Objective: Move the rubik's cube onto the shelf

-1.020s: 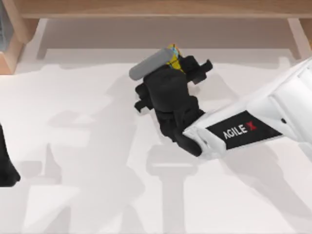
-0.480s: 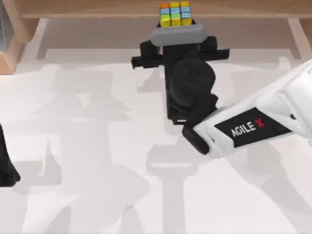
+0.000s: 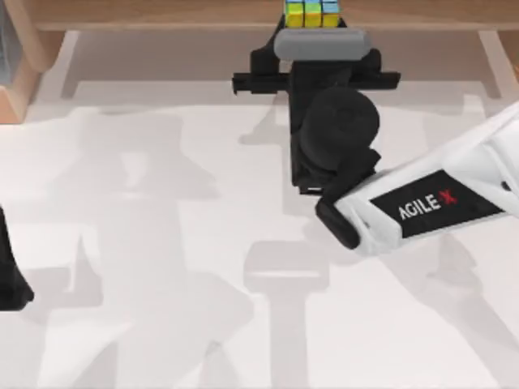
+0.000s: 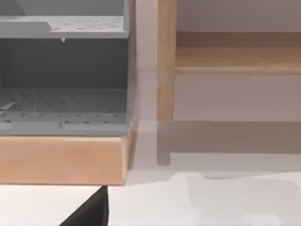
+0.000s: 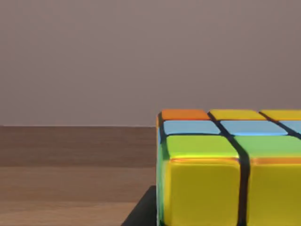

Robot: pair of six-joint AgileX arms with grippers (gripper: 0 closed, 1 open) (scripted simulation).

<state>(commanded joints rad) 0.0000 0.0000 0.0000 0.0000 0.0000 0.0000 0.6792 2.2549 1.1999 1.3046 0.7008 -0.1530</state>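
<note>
At the near left edge of the pale surface (image 3: 162,284), the left arm sits parked, only a dark part of it in sight at the top view's left border, and I cannot tell whether its pincer is released or clenched. Farther in, the white right arm reaches toward the far side, and the right pincer (image 3: 312,24) is clenched on the small rubik's cube of little yellow, green, blue and orange squares with dark grid lines (image 3: 311,13). The cube hangs at the front edge of the long light-brown wooden shelf board with wooden side supports (image 3: 146,14); the right wrist view shows the board (image 5: 70,174) spreading beyond the cube (image 5: 225,169). I judge the main risk to be letting go too near the edge, so that the cube tips off onto the surface. Whether the cube touches the board I cannot tell; a release from height could make it bounce or roll.
</note>
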